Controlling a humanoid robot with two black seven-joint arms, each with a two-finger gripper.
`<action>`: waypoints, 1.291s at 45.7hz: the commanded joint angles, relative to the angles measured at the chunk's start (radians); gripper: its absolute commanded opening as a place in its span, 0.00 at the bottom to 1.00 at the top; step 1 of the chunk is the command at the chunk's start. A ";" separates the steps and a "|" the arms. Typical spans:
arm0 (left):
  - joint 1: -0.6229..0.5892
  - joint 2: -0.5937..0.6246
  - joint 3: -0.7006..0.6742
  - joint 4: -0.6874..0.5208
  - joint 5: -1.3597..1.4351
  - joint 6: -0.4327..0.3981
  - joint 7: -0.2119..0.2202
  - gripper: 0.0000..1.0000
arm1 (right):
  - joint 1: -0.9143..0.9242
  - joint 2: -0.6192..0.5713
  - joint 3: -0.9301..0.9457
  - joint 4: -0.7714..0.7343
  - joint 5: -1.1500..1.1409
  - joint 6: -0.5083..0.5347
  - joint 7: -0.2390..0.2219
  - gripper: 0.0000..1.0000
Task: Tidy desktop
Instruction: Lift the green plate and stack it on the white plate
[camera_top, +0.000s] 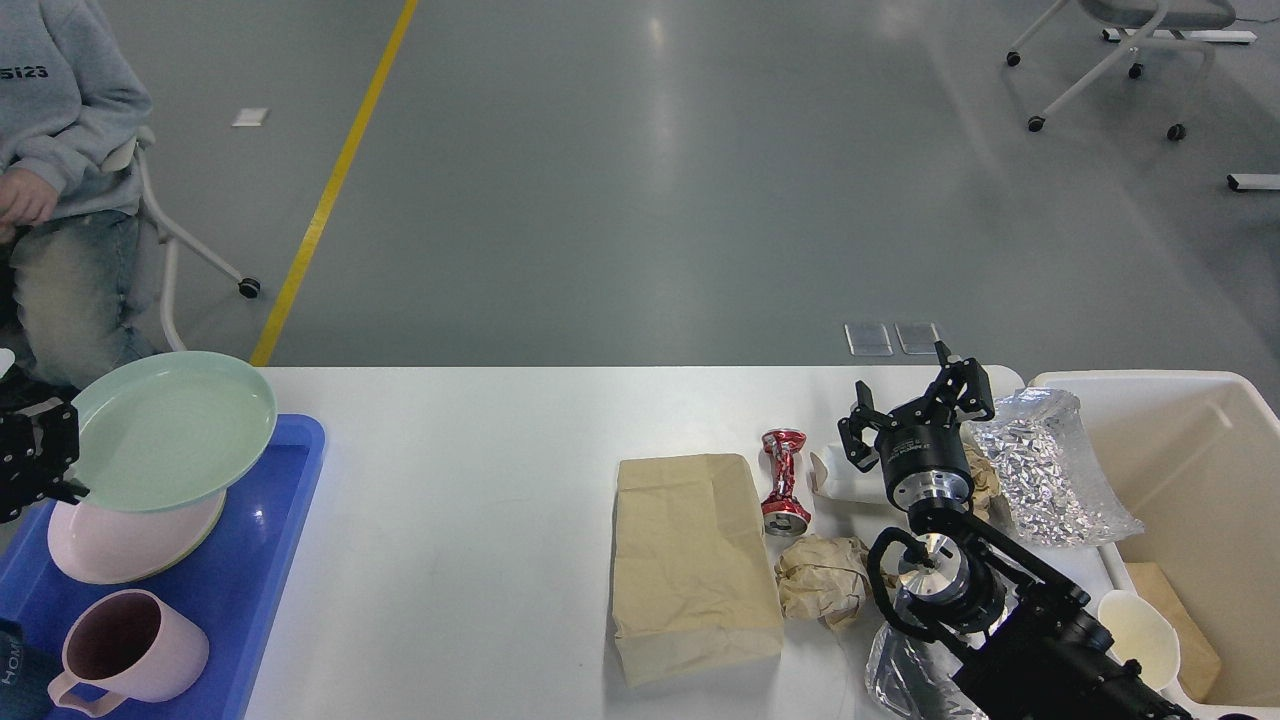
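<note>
My left gripper (62, 455), mostly cut off at the left edge, pinches the rim of a round pale green plate (170, 430), which hangs just above a round pink plate (130, 545) in the blue plastic tray (250, 590); a pink mug (125, 650) stands nearer me in the same tray. The wide white desktop (480, 520) with rounded corners spans the view, the tray on its left end. On its right half lie a flat brown paper bag (690, 560), a crushed red can (785, 482) just beside it, a crumpled brown paper ball (822, 585), and a white container (838, 475) partly hidden behind my right gripper (915, 408), which hovers with fingers spread and empty. Crinkled silver foil (1050, 480) rests against the beige plastic bin (1200, 400). More foil near my right arm is largely hidden. Beyond lies grey floor with a yellow line (330, 190), a seated person (60, 190) and a wheeled chair (1120, 50).
</note>
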 joint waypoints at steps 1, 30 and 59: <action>0.252 0.061 -0.150 0.213 -0.002 0.001 0.008 0.00 | 0.000 0.000 0.000 0.000 0.000 0.000 0.000 1.00; 0.758 -0.015 -0.609 0.655 0.000 0.093 0.174 0.00 | 0.000 0.000 0.000 0.000 0.000 0.000 0.000 1.00; 0.746 -0.048 -0.637 0.658 -0.002 0.098 0.178 0.00 | 0.001 0.001 0.000 0.000 0.000 0.000 0.000 1.00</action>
